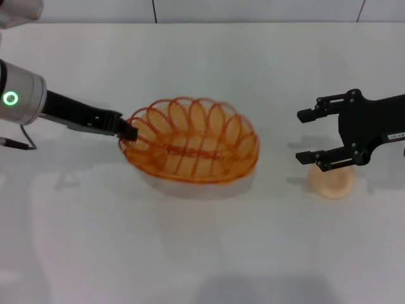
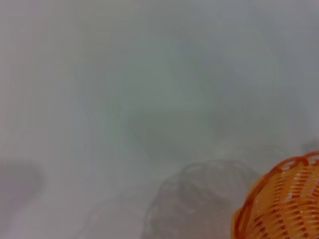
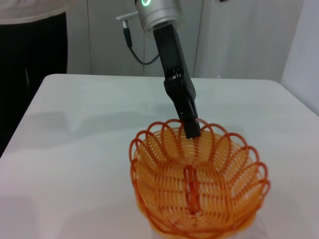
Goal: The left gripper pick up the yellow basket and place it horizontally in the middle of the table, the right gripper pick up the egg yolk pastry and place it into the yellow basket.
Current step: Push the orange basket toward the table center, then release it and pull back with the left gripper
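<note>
The yellow basket (image 1: 190,142) is near the middle of the white table (image 1: 202,253), and its shadow shows on the table just under it. My left gripper (image 1: 128,131) is shut on the looped rim at the basket's left end. The right wrist view shows the same hold, with the left gripper (image 3: 191,127) on the rim of the basket (image 3: 199,184). Part of the basket (image 2: 284,204) shows in the left wrist view. My right gripper (image 1: 306,137) is open and empty. It hovers just over the egg yolk pastry (image 1: 332,183), which lies on the table right of the basket.
My own black and white body stands past the table's left edge in the right wrist view. The table's back edge (image 1: 202,23) meets a pale wall. Bare tabletop lies in front of the basket and between it and the pastry.
</note>
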